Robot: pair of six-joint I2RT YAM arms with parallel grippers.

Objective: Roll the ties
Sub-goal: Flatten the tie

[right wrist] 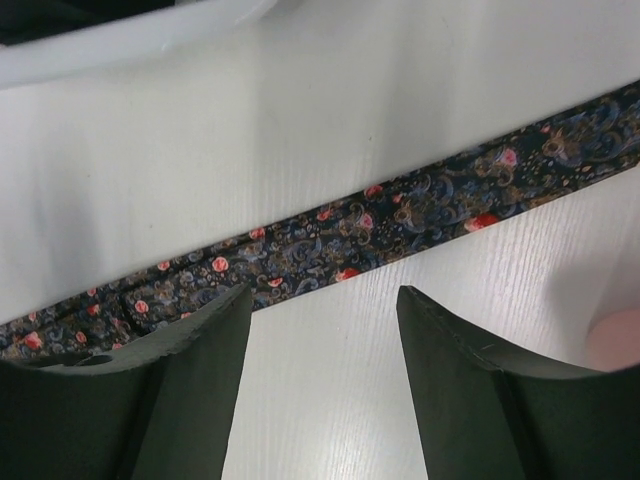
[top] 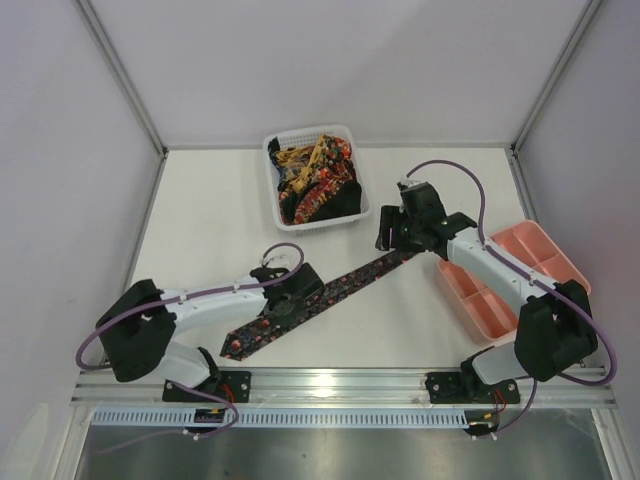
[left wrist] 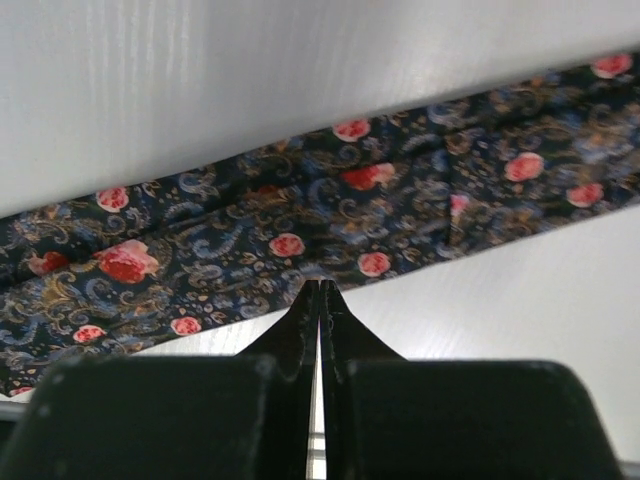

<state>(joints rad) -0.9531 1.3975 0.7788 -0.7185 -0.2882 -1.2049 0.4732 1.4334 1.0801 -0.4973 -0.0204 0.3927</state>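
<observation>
1. One tie (top: pixel 330 290) lies flat on the table (top: pixel 200 220) in a long slanted line. Its wide end points near and left. Its thin end reaches far and right, near the white basket (top: pixel 322 226).
2. More ties (top: pixel 315 175) sit in a messy heap inside the basket. None of them looks rolled yet.
3. I think the step now is getting ready to start the roll at one end of the flat tie. To do it well, the tie should be straight with no twists. One gripper can press the cloth down while the other picks up an end and folds it over. Small, snug turns with the edges lined up should make a neat roll.
4. The left gripper (left wrist: pixel 320 292) is closed, and I see nothing between its fingers. Its tips sit right at the near edge of the tie, on the wide part.
5. The right gripper (right wrist: pixel 320 300) is open and holds nothing. It hangs well above the table near the thin part, with no finger at the tie.
6. The left arm lies low and reaches to the right, across to the tie. The right arm bends over the pink tray (top: pixel 478 300) and reaches far and left.
</observation>
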